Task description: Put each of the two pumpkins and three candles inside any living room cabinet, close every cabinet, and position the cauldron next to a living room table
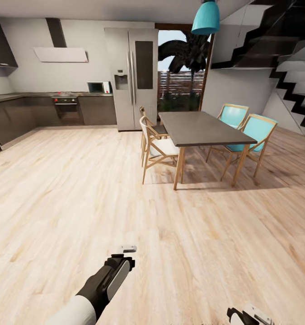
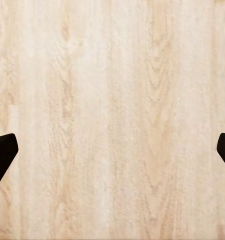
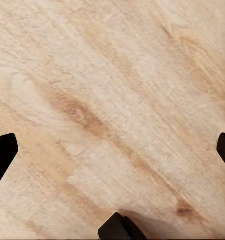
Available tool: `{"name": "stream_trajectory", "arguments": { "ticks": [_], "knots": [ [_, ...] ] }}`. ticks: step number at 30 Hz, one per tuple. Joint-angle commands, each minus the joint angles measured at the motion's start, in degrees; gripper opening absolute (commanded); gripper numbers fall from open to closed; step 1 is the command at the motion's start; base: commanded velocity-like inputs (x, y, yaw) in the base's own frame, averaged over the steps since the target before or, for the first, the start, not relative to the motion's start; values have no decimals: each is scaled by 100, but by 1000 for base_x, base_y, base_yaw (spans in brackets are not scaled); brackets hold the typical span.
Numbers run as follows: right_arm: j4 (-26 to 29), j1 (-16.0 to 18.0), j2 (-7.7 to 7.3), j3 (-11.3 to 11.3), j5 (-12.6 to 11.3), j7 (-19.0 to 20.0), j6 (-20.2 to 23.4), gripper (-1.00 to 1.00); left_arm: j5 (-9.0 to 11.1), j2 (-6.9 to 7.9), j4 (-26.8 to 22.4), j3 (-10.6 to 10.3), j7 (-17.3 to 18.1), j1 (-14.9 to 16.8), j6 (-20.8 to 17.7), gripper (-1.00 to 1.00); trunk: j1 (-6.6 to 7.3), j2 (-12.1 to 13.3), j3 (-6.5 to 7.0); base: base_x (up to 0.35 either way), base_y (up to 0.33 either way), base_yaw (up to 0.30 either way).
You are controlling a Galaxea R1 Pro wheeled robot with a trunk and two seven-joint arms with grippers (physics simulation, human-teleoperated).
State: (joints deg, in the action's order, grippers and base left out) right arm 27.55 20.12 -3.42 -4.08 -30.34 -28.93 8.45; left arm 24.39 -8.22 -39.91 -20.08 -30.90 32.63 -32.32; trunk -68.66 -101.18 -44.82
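A: Where are the pumpkins, candles, dark cabinet and cauldron?
B: I can't place them; ahead is pale plank floor (image 1: pixel 80 189) and a grey-topped wooden-legged dining table (image 1: pixel 199 128).
A: The fingers?
B: Left gripper (image 2: pixel 112 150) and right gripper (image 3: pixel 112 150) spread wide, holding nothing.
A: Risks?
B: Driving on could clip the white-seated wooden chair (image 1: pixel 159 149) beside that table. The right arm is cut off.

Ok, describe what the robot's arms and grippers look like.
The left arm has a white upper sleeve, then a glossy black forearm with a grey panel and a small pale grey tip. The right gripper is black and white. In the wrist views, the fingers are plain matte black.
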Motion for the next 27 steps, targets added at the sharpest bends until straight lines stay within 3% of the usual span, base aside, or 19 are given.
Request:
{"name": "stream_trajectory", "arguments": {
  "ticks": [1, 16, 27],
  "knots": [
    [1, 1, 0, -7, -25, -25, 29, 100, 61, -1, -8, -31, -56, 3, -11, 100, 1, -3, -8, 0, 0, -283],
    [-30, 1, 0, -76, -16, -23, -25, 100, 66, -25, -8, -47, -56, 3, -11, 100, 1, -3, -78, 0, 0, -258],
    [-263, 1, 6, -85, -16, -25, -91, 100, 66, -53, -8, -229, -64, -1, -11, 100, 1, -3, -155, 0, 0, -212]
  ]
}}
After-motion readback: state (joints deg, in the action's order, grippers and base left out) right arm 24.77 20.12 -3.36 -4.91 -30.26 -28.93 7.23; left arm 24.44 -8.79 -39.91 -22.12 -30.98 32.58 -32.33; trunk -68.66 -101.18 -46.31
